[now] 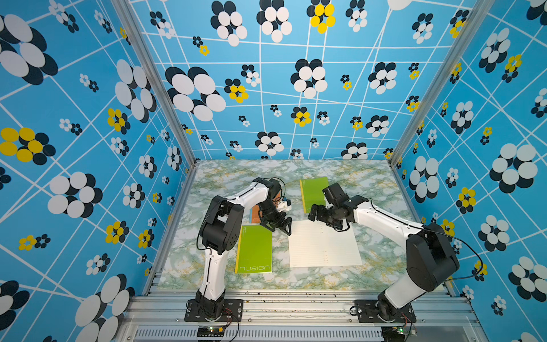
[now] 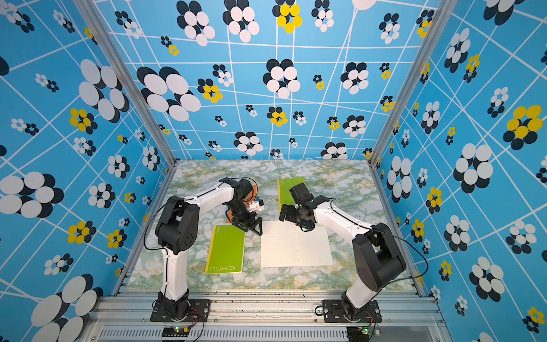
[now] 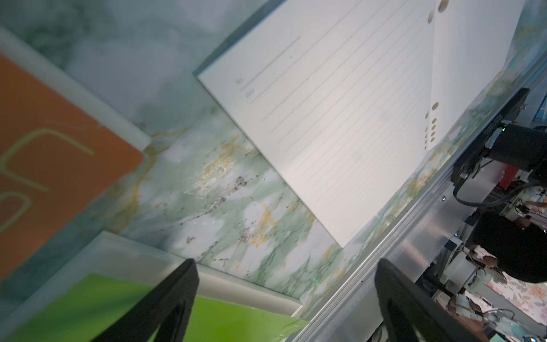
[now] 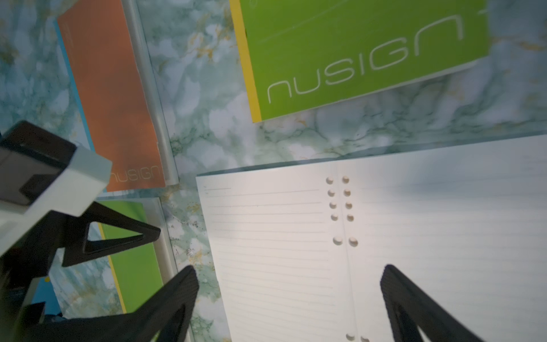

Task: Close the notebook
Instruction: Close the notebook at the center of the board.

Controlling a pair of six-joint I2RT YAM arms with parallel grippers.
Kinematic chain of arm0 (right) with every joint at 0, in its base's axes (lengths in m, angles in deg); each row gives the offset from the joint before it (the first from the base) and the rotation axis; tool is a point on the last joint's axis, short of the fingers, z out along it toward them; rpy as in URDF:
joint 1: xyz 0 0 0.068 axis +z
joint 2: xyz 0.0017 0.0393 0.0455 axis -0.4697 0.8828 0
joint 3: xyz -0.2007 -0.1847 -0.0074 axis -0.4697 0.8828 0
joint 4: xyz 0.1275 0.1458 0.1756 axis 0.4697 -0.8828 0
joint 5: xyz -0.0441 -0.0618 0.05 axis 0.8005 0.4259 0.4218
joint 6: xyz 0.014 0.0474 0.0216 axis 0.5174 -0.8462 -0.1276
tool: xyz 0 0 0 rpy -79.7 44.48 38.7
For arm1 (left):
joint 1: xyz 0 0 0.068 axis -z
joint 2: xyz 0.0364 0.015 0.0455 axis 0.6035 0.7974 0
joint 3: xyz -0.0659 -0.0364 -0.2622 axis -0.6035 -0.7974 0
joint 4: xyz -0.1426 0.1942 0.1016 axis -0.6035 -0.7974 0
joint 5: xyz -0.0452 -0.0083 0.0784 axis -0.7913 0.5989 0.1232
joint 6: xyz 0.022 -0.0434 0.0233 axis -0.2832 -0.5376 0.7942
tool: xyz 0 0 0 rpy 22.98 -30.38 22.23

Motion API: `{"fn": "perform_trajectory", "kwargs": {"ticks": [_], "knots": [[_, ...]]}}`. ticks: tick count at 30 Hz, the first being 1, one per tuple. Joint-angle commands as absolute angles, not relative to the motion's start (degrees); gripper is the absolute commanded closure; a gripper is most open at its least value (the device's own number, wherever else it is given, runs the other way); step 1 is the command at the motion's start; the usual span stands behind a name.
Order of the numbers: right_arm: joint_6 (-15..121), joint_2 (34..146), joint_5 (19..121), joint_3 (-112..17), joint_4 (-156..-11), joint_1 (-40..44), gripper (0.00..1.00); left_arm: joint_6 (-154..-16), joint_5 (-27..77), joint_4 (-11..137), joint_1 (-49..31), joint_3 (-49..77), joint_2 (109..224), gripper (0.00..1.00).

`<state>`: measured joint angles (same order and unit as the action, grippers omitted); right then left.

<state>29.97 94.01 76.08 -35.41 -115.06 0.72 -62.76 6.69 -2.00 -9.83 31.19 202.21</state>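
You had not closed the notebook [image 1: 324, 245] yet. It lay wide open and flat on the table [image 1: 370, 183], white lined pages up, near the front, between your two arms. No page was lifted. All the work was left to do: take one side and fold it over the other.

Your left gripper [image 1: 278, 228] hung by the notebook's far left corner, jaws wide apart, holding nothing. Your right gripper [image 4: 289, 267] hung over the pages near the middle fold, wide apart and empty too.

Both top views showed the whole table, but your left arm hid most of the orange notebook [image 4: 112, 103]. The right wrist view showed it clearly, and also the little holes [image 4: 340, 207] along the fold.
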Motion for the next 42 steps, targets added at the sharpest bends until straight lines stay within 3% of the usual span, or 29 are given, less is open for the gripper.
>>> {"fn": "perform_trajectory", "kwargs": {"ticks": [1,10,18,31,34,42], "knots": [[32.69,91.03,80.29,-33.25,-119.82,-2.12,0.01,-72.66,12.18,0.62,-7.92,31.37,198.58,0.06],[34.16,87.74,83.08,-27.78,-120.95,-10.37,0.01,-89.08,16.16,-0.73,-1.38,37.49,203.09,0.07],[34.52,87.13,83.01,-24.58,-120.39,-14.68,0.01,-99.2,19.39,4.66,-0.67,33.65,203.87,0.07],[34.01,88.98,74.96,-19.51,-114.13,-17.12,0.01,-104.97,20.23,6.7,-0.65,32.4,207.31,0.07],[33.81,89.21,74.81,-18.34,-113.94,-17.12,0.01,-105.43,19.13,7.0,-0.63,31.7,207.78,0.11],[33.16,89.6,76.38,-15.14,-112.67,-17.12,0.01,-106.89,19.01,6.59,0.44,32.77,210.61,0.08]]}}
